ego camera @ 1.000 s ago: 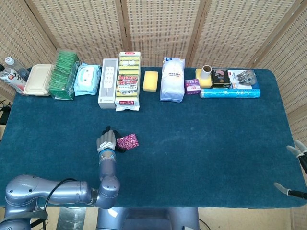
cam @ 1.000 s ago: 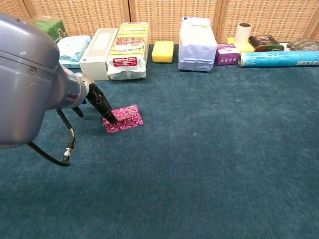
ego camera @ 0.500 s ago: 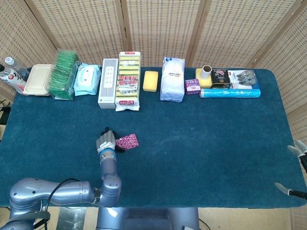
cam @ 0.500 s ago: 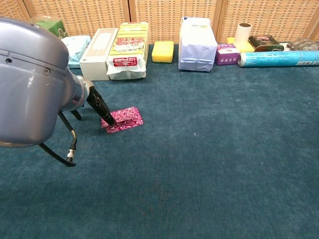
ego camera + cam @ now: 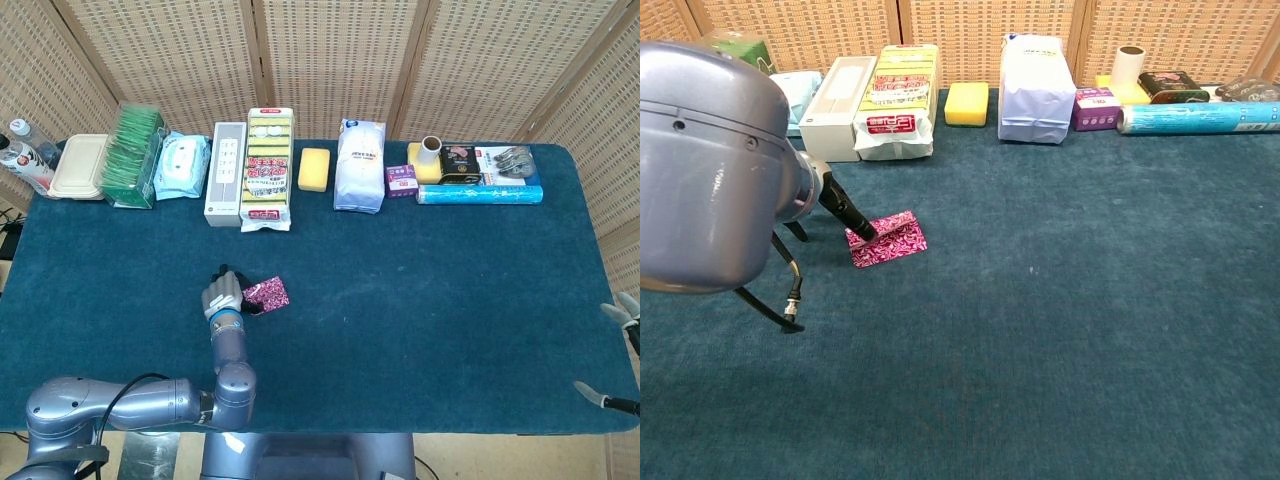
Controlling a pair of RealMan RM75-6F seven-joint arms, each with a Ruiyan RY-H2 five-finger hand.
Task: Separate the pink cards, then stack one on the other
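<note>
Blue felt table (image 5: 420, 290) | wicker screens (image 5: 330, 60) behind | left hand (image 5: 224, 295) fingertips touch pink cards (image 5: 887, 238), grip unclear

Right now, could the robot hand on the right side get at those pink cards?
Probably not easily. The right robot hand sits at the table's far right edge, while the pink cards lie far across by the left robot hand, which already touches them.

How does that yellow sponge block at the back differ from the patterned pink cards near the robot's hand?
The plain yellow sponge block is thick; the patterned pink cards lie thin and flat. The sponge sits in the back row among packages; the cards lie alone mid-table, with the left hand at their edge. Both rest on the blue cloth table.
</note>
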